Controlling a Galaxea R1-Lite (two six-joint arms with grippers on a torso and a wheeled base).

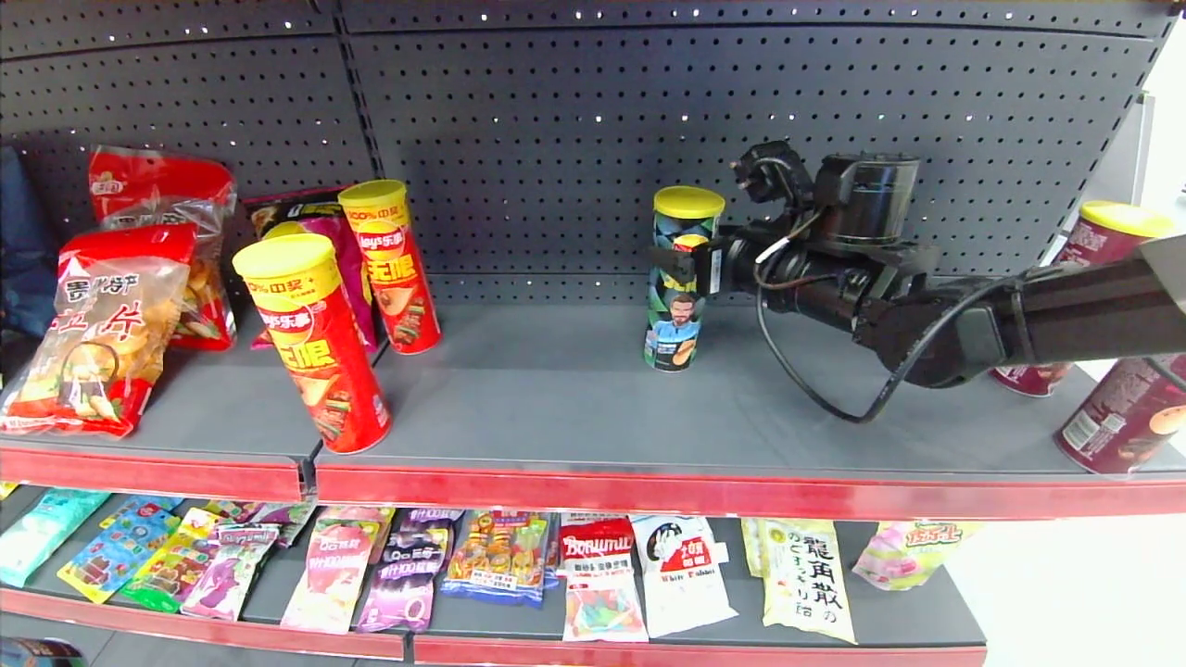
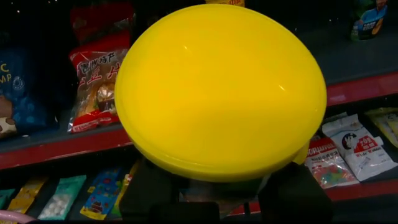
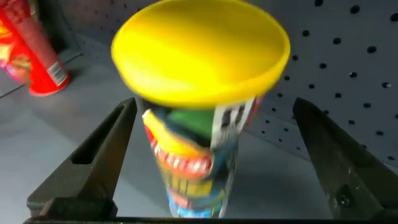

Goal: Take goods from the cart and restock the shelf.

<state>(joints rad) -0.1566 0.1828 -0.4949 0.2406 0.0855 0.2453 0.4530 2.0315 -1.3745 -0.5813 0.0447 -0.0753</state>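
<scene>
Standing upright toward the far side of the grey metal shelf (image 1: 556,398), a green yellow-lidded cardboard tube (image 1: 681,278) is judged restocked, flanked by the wide-open right gripper (image 3: 214,106). Another yellow-lidded tube (image 2: 221,93), clamped in the left gripper (image 2: 217,193), is not yet shelved.

Bright head view, dim left-wrist view.

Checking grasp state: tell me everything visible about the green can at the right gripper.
The green can is a tall, cardboard-looking tube with a yellow, plastic-looking lid and a green-blue print showing a cartoon figure. It stands upright on the grey upper shelf, near the pegboard, apart from the red cans. The right gripper is open, its fingers flanking the can with gaps; only the shelf touches it.
</scene>
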